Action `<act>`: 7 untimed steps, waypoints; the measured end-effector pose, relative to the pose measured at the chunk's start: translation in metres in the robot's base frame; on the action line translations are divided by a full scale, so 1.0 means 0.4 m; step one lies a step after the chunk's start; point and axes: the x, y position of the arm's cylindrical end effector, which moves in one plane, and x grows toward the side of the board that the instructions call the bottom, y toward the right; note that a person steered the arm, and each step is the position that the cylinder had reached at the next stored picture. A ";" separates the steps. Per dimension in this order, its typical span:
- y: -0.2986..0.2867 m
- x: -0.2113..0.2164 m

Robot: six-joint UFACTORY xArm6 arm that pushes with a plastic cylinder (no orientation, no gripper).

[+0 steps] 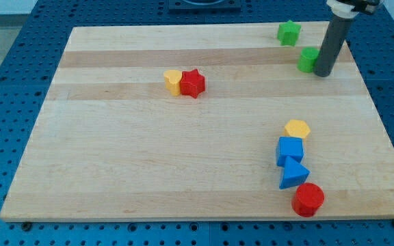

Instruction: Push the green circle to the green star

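My tip (323,74) touches the green circle's (308,59) right side, near the bench's (149,157) top-right corner. The green star (289,32) sits apart, up-left of the circle. Yellow block (173,80) and red star (193,83) touch mid-bench.

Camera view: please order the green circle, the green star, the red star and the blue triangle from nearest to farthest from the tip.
From my tip:
1. Green circle, touching its left.
2. Green star, toward the top-left.
3. Blue triangle, toward the bottom.
4. Red star, far left.
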 end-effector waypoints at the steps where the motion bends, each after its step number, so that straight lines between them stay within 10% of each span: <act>1: 0.000 -0.017; 7: -0.119 0.022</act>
